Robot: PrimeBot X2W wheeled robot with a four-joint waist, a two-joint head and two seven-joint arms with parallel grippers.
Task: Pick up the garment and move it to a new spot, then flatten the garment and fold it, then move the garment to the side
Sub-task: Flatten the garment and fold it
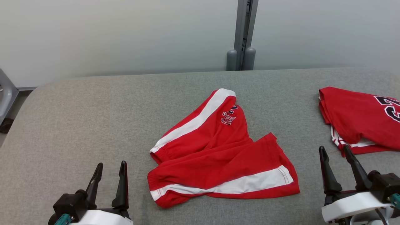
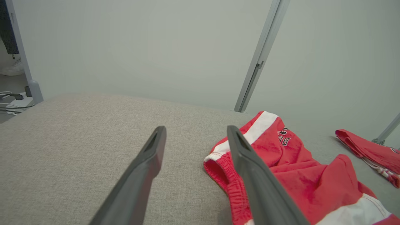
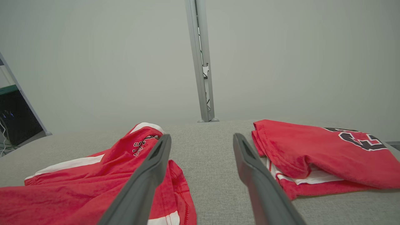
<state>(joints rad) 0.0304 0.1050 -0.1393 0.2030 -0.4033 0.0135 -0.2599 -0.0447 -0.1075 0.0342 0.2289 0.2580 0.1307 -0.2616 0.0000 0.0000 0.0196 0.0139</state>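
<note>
on the grey table (image 1: 78, 125) the crumpled shorts (image 1: 218, 150) lie mid-surface, between the left end effector (image 1: 112, 163) and right end effector (image 1: 333, 147), both spread and empty at the near edge; a careless right reach could snag the folded jersey (image 1: 353, 118) just beside it.

We take this for a lab test cell: pale partition panels (image 1: 125, 34) joined by a grey metal post (image 1: 245, 31) close off the far side of a fabric-covered worktop (image 1: 78, 125), and loose cables (image 2: 11, 107) lie on the floor at left.
</note>
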